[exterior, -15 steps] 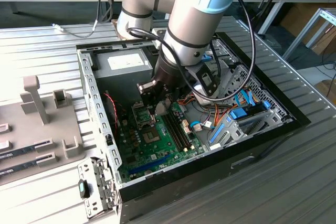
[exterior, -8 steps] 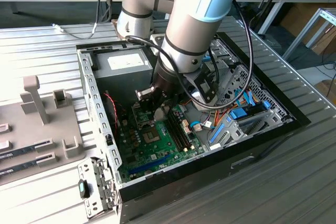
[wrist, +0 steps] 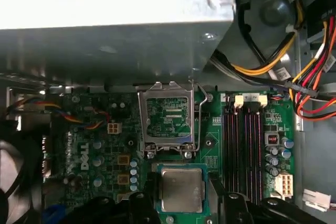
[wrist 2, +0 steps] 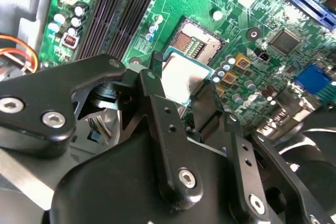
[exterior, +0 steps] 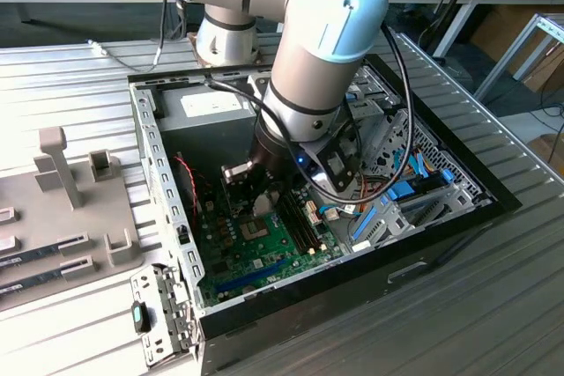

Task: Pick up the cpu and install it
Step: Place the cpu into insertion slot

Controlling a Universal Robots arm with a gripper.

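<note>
Silver-grey cpu (wrist: 181, 189) is clamped in the pincer (wrist: 182, 198), held just beside the open socket (wrist: 168, 119) on the green board (wrist: 100, 166). Risk: any tilt or offset at seating could bend socket contacts.

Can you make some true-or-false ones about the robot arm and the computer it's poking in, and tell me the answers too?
1. The computer case is open on top, so you can see inside. True.
2. The cpu is lying in its socket. False: the socket is empty, and the cpu is beside it.
3. The gripper has the cpu between its fingers. True: in both wrist views a dark finger sits on each side of the silver-grey chip.
4. The big board inside the case is red. False: it is green.
</note>
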